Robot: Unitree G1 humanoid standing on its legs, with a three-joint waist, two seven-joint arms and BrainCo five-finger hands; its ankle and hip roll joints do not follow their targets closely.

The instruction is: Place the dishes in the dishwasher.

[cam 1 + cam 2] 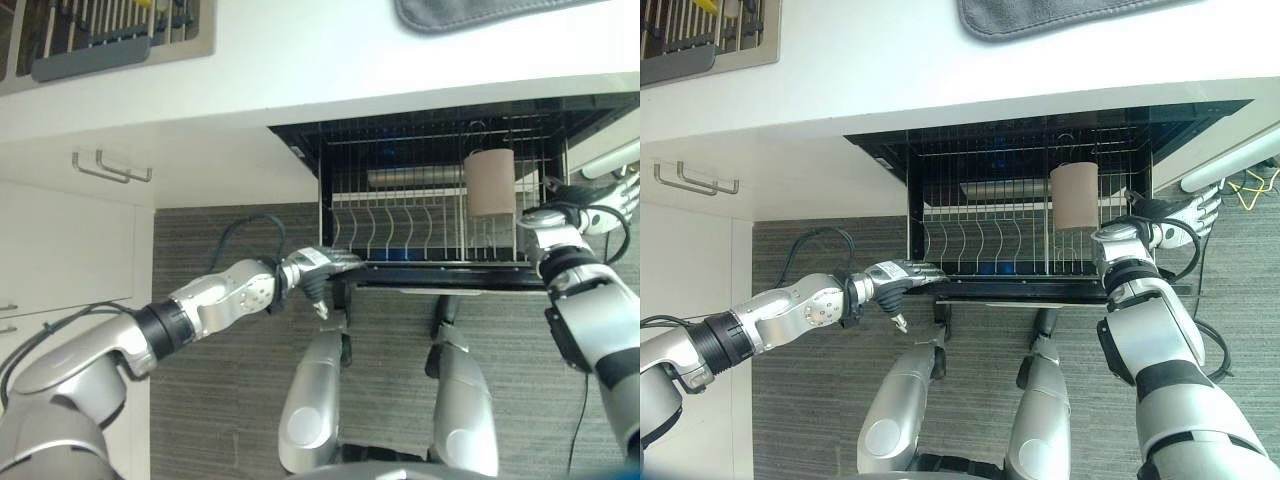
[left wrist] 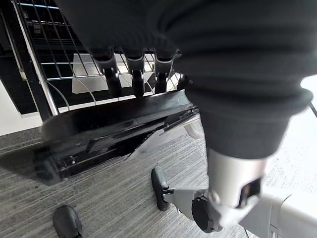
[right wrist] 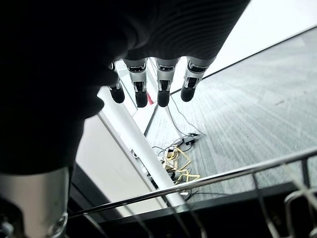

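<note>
Dishwasher rack of silver wire [image 1: 430, 215] is being seen pulled out under the white countertop [image 1: 330, 70], a beige cylindrical cup [image 1: 489, 182] standing in it at its right end. The left hand [image 1: 322, 265] is being rested with straight fingers on the rack's dark front edge, while the right hand [image 1: 600, 200] is being held open, empty, beside the right rim. For a clean push, both hands are probably best kept level and pressed evenly so the cup is not tipped.

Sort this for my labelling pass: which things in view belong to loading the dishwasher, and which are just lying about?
Job:
dishwasher rack
beige cup in the rack
left hand at the rack's front edge
right hand beside the rack

Lying about:
grey cloth on the counter
countertop drying rack
</note>
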